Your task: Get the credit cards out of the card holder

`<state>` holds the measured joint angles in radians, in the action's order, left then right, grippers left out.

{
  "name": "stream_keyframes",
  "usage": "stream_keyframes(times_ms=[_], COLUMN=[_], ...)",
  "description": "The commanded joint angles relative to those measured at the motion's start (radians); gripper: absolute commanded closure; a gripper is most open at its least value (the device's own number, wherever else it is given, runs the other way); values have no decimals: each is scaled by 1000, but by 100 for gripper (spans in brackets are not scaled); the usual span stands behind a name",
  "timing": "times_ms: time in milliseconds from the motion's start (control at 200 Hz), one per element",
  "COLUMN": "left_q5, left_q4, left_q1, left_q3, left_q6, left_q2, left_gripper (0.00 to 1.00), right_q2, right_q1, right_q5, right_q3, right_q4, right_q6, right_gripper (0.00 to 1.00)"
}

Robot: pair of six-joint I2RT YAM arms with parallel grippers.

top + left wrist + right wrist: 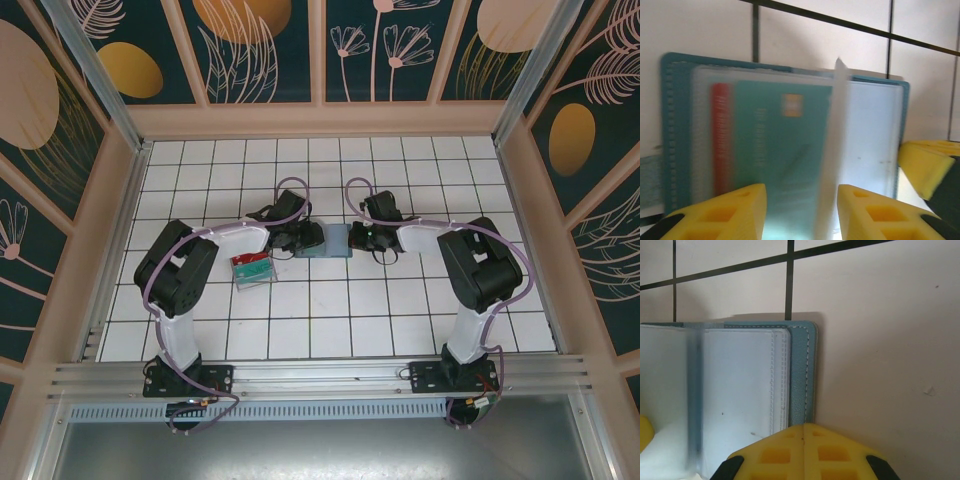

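Left wrist view: the card holder (675,130) lies open on the tiled table (700,30), mid-table between both arms. Two credit cards, a red card (720,145) and a teal card (782,150), sit inside its left clear pocket. Around an upright clear leaf (837,125) the left gripper (801,192) stands parted; the right gripper (802,427) is closed, tip at the holder's right edge.

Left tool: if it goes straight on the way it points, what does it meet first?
Most likely the clear leaf standing up from the open card holder; it stands inside the open left tool. Beyond it lie the sleeved cards. Depth is hard to judge.
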<state>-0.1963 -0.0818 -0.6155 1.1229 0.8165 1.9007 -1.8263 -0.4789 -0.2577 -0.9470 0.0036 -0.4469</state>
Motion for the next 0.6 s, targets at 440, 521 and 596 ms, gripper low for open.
stream_keyframes(times_ms=[440,521,596], left_q5=[-173,-167,-157], left_q4=[116,110,99], left_q1=[-47,-49,-48], left_q3=[66,68,66], left_q6=[2,4,-9], left_q2=[-8,-11,-24], left_gripper=[60,61,61], right_q2=[-21,-14,-2], right_q1=[-2,5,10], right_q5=[-14,-18,-22], right_q3=[4,2,0], right_q4=[-4,-4,-4], right_q6=[-21,-23,-27], right_gripper=[100,100,100])
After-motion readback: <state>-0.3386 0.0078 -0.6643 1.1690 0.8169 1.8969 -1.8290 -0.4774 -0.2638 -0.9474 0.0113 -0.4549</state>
